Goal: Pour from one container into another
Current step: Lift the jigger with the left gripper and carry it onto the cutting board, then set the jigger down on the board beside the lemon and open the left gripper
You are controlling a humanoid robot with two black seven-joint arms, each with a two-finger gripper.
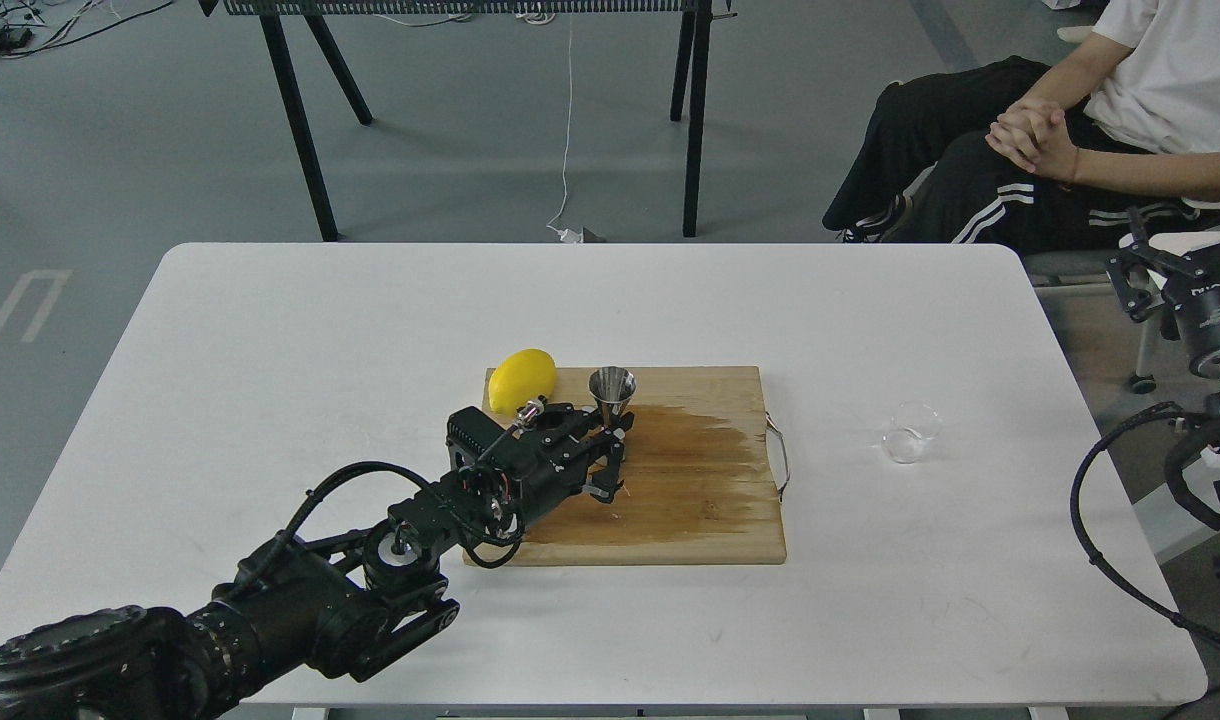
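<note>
The steel jigger (611, 388) stands upright over the wooden cutting board (700, 500), mouth up. My left gripper (611, 434) is shut on it around the waist, and its fingers hide the lower cone. Whether the jigger's foot touches the board I cannot tell. The clear glass cup (910, 433) sits on the white table to the right of the board, with nothing near it. My right gripper (1160, 272) hangs beyond the table's right edge, far from the cup, and its fingers are wide open.
A yellow lemon (521, 380) lies on the board's far left corner, just behind my left wrist. The board has a metal handle (780, 455) on its right side and a dark wet patch. A seated person (1070, 120) is at the back right.
</note>
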